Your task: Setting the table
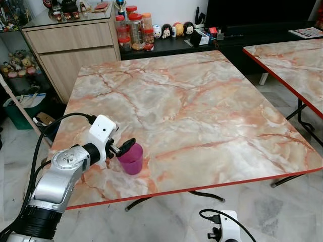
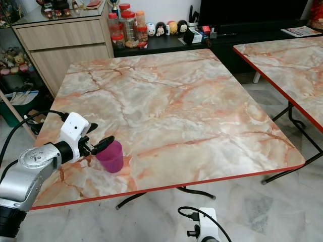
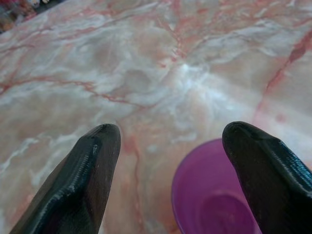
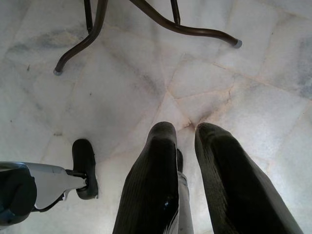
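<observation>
A purple plastic cup [image 1: 131, 159] stands upright near the front left corner of the marble-patterned table [image 1: 202, 101]. My left gripper [image 1: 124, 147] hovers at the cup's rim, open; one black finger reaches over the rim. In the left wrist view the cup [image 3: 214, 195] sits low between the two spread fingers [image 3: 92, 165], closer to one of them, and neither pad presses on it. My right gripper [image 4: 185, 129] hangs below the table's front edge over the floor, its fingers close together with nothing held.
A second marble table [image 1: 298, 65] stands to the right across a narrow gap. Behind are a wooden cabinet [image 1: 70, 45], several jars [image 1: 133, 30] and a low black shelf with figurines [image 1: 176, 30]. A green bin [image 1: 20, 108] stands at the left. Table legs [image 4: 92, 39] cross the tiled floor.
</observation>
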Controlling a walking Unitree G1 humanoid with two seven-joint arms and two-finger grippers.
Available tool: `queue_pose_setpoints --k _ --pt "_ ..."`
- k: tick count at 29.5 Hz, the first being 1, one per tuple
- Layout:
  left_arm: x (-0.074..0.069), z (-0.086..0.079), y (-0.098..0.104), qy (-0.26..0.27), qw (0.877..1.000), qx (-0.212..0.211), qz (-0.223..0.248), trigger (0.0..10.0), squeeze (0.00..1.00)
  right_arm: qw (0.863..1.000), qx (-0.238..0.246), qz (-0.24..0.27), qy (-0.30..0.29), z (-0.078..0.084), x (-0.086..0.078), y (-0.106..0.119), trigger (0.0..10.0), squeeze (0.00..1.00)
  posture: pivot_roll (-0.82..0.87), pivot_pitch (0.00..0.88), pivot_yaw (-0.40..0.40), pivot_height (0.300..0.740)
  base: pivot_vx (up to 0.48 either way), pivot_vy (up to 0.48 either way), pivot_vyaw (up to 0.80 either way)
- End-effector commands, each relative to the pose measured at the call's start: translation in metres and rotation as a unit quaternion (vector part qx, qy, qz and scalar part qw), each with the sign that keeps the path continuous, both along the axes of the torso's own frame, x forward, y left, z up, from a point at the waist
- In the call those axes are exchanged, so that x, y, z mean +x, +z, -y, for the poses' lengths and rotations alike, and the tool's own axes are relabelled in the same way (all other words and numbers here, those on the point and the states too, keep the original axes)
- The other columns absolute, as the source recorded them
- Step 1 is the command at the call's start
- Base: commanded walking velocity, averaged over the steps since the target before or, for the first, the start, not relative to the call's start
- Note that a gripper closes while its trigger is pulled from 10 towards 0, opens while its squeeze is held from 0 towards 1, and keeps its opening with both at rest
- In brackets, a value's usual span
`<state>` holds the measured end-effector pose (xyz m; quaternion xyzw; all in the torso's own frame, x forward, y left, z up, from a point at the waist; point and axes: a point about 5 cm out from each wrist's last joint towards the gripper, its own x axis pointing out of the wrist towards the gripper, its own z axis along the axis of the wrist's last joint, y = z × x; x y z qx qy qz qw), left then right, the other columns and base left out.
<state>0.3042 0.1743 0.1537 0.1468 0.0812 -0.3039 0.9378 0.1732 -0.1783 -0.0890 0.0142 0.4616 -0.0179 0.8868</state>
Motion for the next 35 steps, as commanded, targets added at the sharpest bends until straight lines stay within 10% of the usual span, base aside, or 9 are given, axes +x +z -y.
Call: queue_pose_setpoints --k 1,30,31,32,33,35 --pt "0.000 -0.002 -0.003 -0.014 1.000 0.019 -0.018 10.0 0.00 1.000 0.004 0.000 -0.001 -0.001 0.002 0.001 10.0 0.00 0.03 0.000 0.046 0.740 0.000 0.000 0.00" --pt "0.011 0.009 -0.015 -0.030 0.997 0.056 -0.045 10.0 0.00 1.000 0.003 -0.001 -0.009 0.000 0.001 0.000 10.0 0.00 0.01 0.000 0.055 0.740 0.000 0.000 0.00" --pt "0.011 0.008 -0.015 -0.030 0.997 0.057 -0.046 3.7 0.00 1.000 0.003 -0.001 -0.009 0.000 0.001 0.000 10.0 0.00 0.01 0.000 0.054 0.740 0.000 0.000 0.00" --pt "0.011 0.007 -0.016 -0.030 0.997 0.057 -0.046 3.7 0.00 1.000 0.003 -0.002 -0.008 0.000 0.001 0.000 10.0 0.00 0.01 0.000 0.054 0.740 0.000 0.000 0.00" --pt "0.011 0.007 -0.016 -0.030 0.997 0.057 -0.047 0.0 0.00 1.000 0.004 -0.002 -0.008 0.000 0.001 0.000 10.0 0.00 0.01 0.000 0.053 0.740 0.000 0.000 0.00" --pt "0.010 0.007 -0.017 -0.031 0.997 0.058 -0.049 0.0 0.00 1.000 0.003 -0.001 -0.008 0.000 0.001 0.000 10.0 0.00 0.01 0.000 0.053 0.740 0.000 0.000 0.00"
